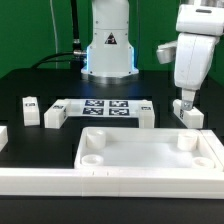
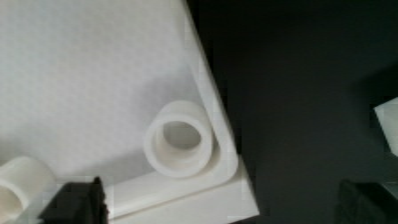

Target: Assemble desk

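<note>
Fingers spread wide and empty above the tabletop's far corner, near 1 white block leg; the leg looks light, rigid, slippery; grip its flat sides.

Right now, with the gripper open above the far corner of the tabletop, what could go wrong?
1. The gripper hangs over the tabletop's far corner, close to the leg beside it; descending off-centre could tip the leg over.
2. The corner socket sits right at the tabletop's edge, so a slightly misplaced leg may miss it.
3. The wrist view does not show the leg clearly, so alignment is uncertain.
</note>
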### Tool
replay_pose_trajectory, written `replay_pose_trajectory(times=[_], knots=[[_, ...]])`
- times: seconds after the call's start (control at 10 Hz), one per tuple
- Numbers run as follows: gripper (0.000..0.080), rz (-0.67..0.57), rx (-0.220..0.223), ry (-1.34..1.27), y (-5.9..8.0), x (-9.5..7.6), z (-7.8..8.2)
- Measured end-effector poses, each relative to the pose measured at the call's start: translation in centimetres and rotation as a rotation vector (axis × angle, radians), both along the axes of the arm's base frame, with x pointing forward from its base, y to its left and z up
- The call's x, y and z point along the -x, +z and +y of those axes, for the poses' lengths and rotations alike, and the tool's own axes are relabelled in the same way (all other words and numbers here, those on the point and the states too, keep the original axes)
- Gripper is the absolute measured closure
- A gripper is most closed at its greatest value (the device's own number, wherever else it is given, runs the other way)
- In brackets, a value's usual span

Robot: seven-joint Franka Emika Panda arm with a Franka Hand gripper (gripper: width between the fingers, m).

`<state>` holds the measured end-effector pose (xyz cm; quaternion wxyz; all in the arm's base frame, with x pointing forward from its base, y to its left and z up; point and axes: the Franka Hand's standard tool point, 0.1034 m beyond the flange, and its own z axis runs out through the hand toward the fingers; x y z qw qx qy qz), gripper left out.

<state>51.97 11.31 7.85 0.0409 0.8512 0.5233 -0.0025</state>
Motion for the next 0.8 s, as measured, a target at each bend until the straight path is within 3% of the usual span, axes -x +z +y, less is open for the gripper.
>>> replay_pose_trajectory(times=[0.2,0.5,0.8], knots=[[0.0150,-0.017,-0.010,-0.262,0.1,0.7,0.8],[0.0150,-0.009,-0.048,-0.578,-0.9,2.0,2.6],[0.0150,-0.005,-0.073,-0.822,-0.9,2.1,3.0]])
